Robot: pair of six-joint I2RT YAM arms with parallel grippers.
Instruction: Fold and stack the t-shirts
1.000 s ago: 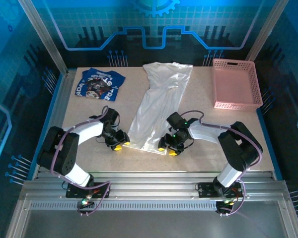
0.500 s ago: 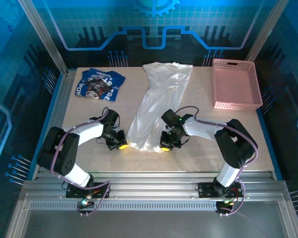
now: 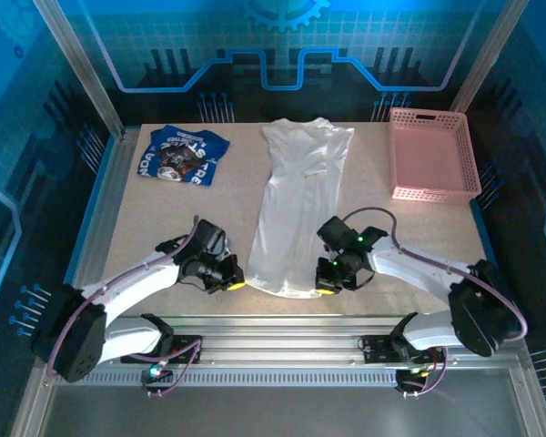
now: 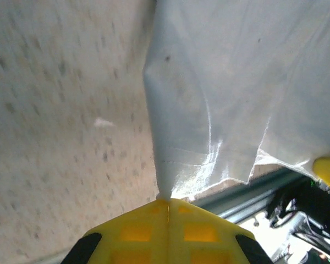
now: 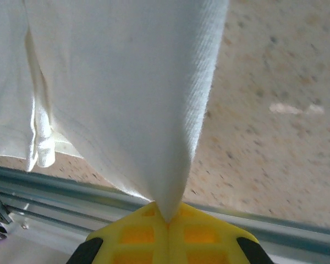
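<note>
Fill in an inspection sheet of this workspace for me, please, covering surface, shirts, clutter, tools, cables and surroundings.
Surface: speckled beige table, flat, no spills seen.
Job's things: white t-shirt stretched lengthwise mid-table; blue t-shirt bunched at the far left.
Clutter: pink basket at the far right, apparently empty.
Grippers: left tool shut on the white t-shirt's near left hem corner; right tool shut on its near right corner.
Cables: purple cables loop along both arms; no snag seen.
Surroundings: blue-lit panels around the table; metal rails at the near edge.
</note>
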